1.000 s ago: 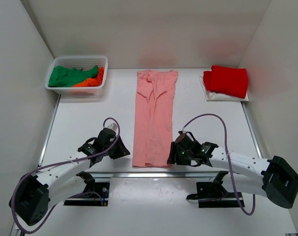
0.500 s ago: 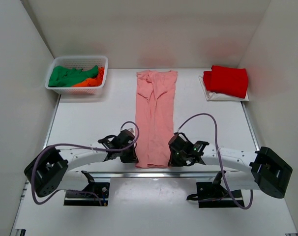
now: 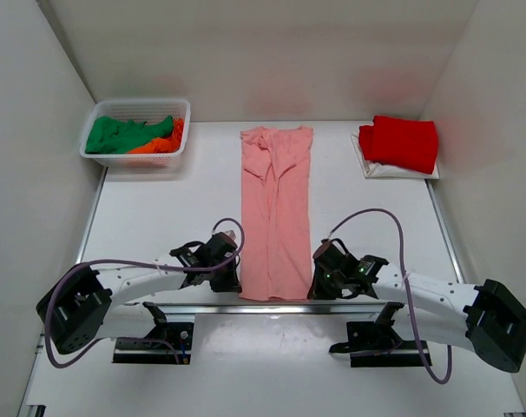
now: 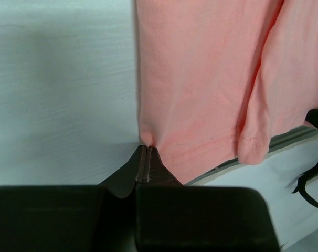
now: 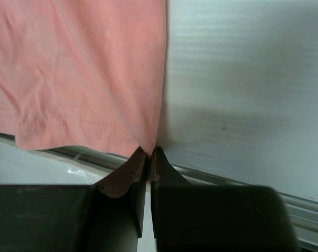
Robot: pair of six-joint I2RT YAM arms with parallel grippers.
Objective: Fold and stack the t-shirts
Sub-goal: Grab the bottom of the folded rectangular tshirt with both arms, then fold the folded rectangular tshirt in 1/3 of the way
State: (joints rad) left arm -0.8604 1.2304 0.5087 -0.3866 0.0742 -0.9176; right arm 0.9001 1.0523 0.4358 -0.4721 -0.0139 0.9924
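The salmon-pink t-shirt point(image 3: 276, 213) lies as a long narrow strip down the middle of the table, its hem at the near edge. My left gripper point(image 3: 237, 280) is shut on the hem's left corner point(image 4: 146, 137). My right gripper point(image 3: 314, 283) is shut on the hem's right corner point(image 5: 150, 142). The bright red t-shirt point(image 3: 400, 142) lies folded at the back right. The green t-shirt point(image 3: 120, 135) and the orange t-shirt point(image 3: 159, 143) lie crumpled in the basket.
The white mesh basket point(image 3: 137, 108) stands at the back left. A white cloth point(image 3: 378, 168) lies under the red shirt. The table's metal front rail point(image 3: 272, 307) runs just below the hem. Walls stand close on both sides.
Both grippers came in from the sides to the hem corners and shut on them. The hem has been drawn a little toward the near edge.
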